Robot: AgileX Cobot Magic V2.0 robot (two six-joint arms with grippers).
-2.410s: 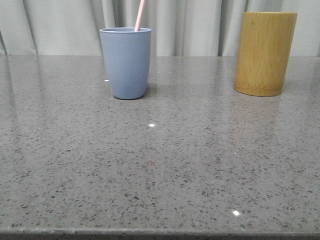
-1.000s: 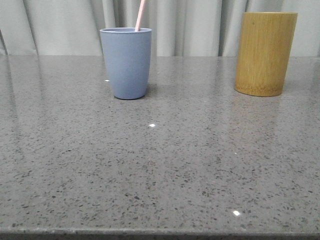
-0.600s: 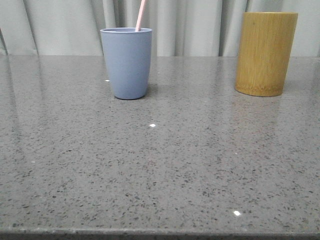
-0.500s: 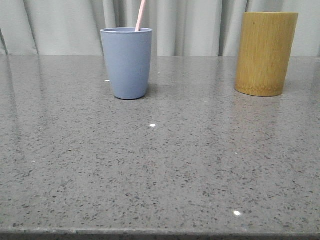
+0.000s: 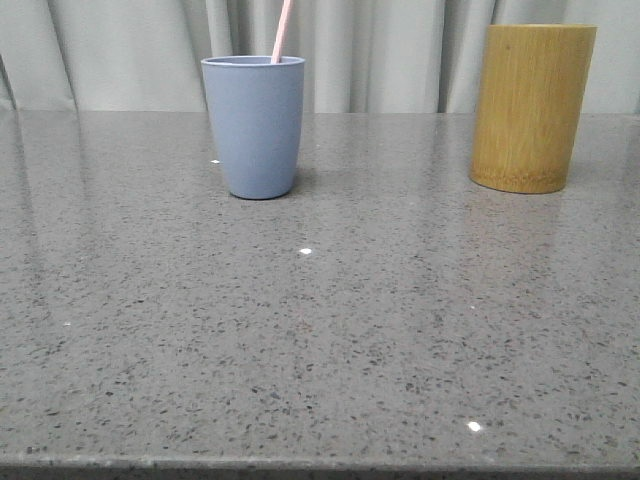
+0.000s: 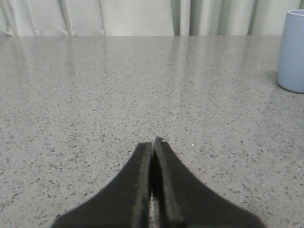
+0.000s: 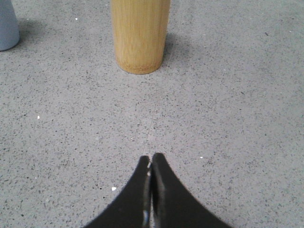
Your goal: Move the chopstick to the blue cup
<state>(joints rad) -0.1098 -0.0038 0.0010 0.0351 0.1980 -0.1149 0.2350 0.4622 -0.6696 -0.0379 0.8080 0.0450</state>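
Observation:
The blue cup (image 5: 254, 126) stands upright at the back left of the grey stone table (image 5: 320, 330). A pale-pink chopstick (image 5: 282, 30) leans out of its mouth, only its upper end showing. In the left wrist view the blue cup (image 6: 292, 51) sits far off to one side of my left gripper (image 6: 152, 144), which is shut and empty over bare table. My right gripper (image 7: 151, 158) is also shut and empty, a good way short of the bamboo holder (image 7: 139, 34). Neither gripper shows in the front view.
A taller yellow-brown bamboo holder (image 5: 531, 107) stands at the back right of the table. Grey curtains (image 5: 400, 50) hang behind the table. The table's front edge (image 5: 320, 466) runs along the bottom of the front view.

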